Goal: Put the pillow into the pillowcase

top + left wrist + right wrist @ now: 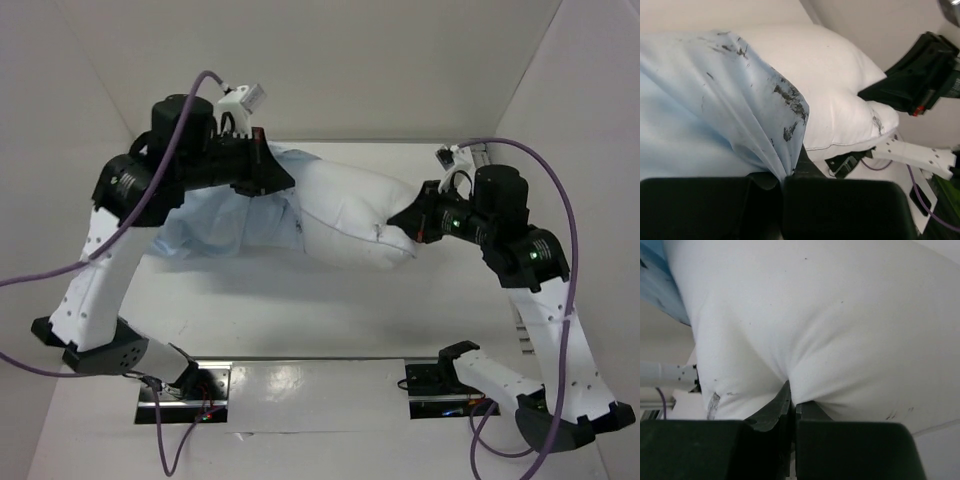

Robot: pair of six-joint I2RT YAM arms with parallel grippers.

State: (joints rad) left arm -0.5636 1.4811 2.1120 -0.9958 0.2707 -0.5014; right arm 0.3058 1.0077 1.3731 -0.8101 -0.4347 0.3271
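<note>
The white pillow (350,215) is held up over the back middle of the table, its left end inside the light blue pillowcase (215,225). My left gripper (275,180) is shut on the pillowcase's open edge, holding it lifted over the pillow; the left wrist view shows the blue cloth (715,115) pinched at the left gripper (782,175), draped over the pillow (840,95). My right gripper (400,218) is shut on the pillow's right end. In the right wrist view the white fabric (815,325) puckers into the right gripper (792,399).
White walls close in the table at the back and both sides. Two black mounts on a metal strip (300,385) sit at the near edge under the arm bases. Purple cables (570,240) loop off both arms.
</note>
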